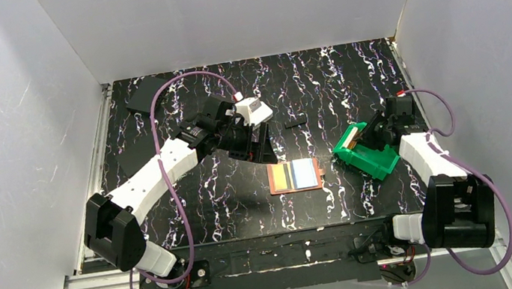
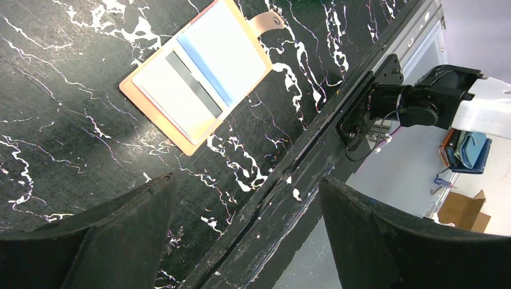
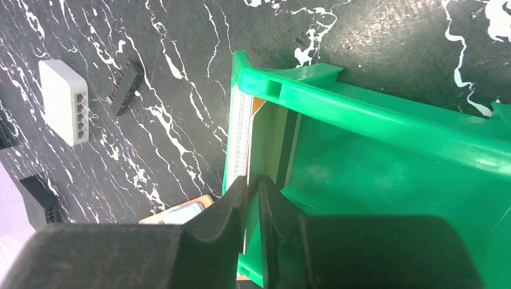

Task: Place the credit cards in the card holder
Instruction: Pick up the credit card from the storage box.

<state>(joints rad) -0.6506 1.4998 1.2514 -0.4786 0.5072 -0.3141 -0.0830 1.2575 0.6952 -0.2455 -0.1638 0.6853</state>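
My right gripper (image 3: pixel 252 183) has its two black fingers drawn almost together on the cards (image 3: pixel 241 132) standing on edge against the end wall of the green bin (image 3: pixel 385 120). On the black marbled table (image 3: pixel 181 90) lie a white box (image 3: pixel 60 102) and a small black part (image 3: pixel 125 89). A corner of the card holder (image 3: pixel 181 212) peeks out beside my fingers.

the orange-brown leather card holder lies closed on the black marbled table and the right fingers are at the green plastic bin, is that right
The orange-brown leather card holder lies open, not closed, as the left wrist view shows. It is on the black marbled table, and the right fingers are at the green plastic bin.
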